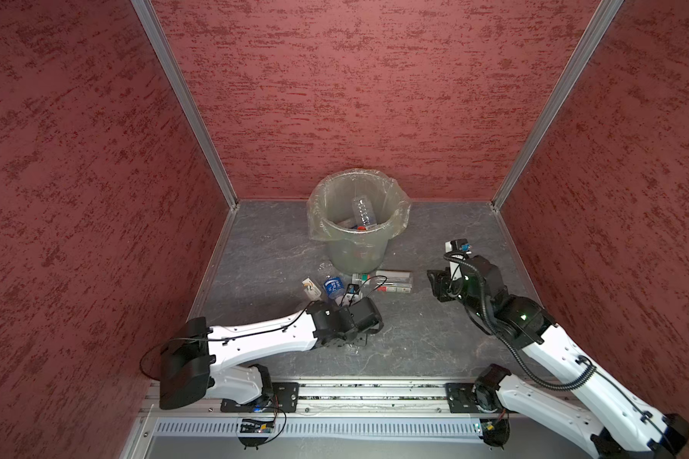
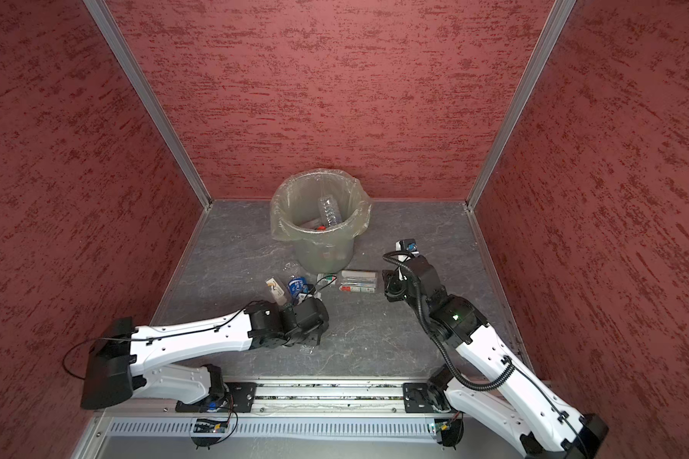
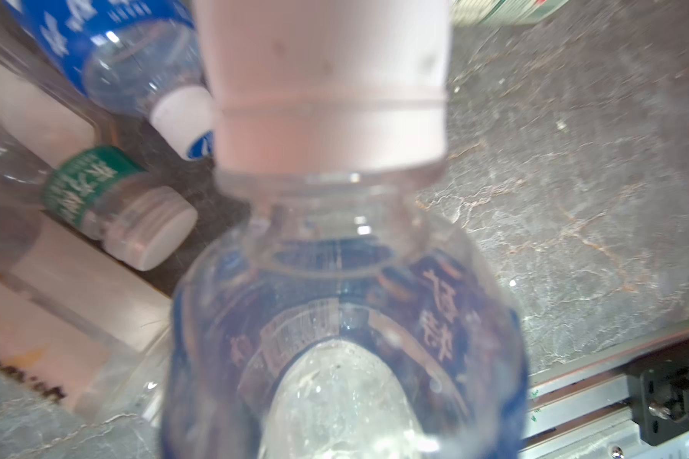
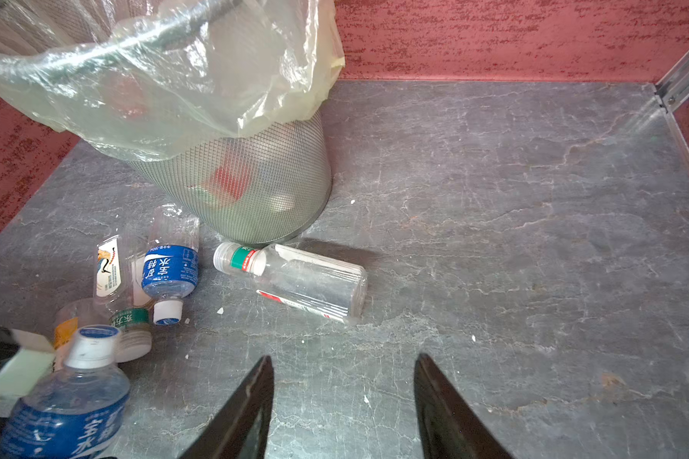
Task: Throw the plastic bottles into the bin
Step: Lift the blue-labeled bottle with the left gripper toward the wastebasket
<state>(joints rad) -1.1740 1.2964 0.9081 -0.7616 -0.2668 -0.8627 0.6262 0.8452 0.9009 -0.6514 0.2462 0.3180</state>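
Standing at the centre in both top views, the bin [image 1: 355, 254] is round tapered metal mesh, lined with a crinkled clear bag [image 4: 176, 79]; a ribbed clear bottle [image 1: 363, 212] leans inside. Just below it, plastic bottles [image 4: 170, 270] lie on the veined grey floor [image 4: 494, 238]. The left gripper [image 1: 355, 337] is closed on a blue-labelled, white-capped bottle [image 3: 343, 318]. The right gripper [image 4: 343, 369] is spread, empty.

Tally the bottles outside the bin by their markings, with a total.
Blue label: 2, the floor bottle and the held bottle.
Green neck band: 2, the red-striped bottle and the cream-label bottle.
Yellow label, half hidden: 1, the yellow bottle.
Total: 5.
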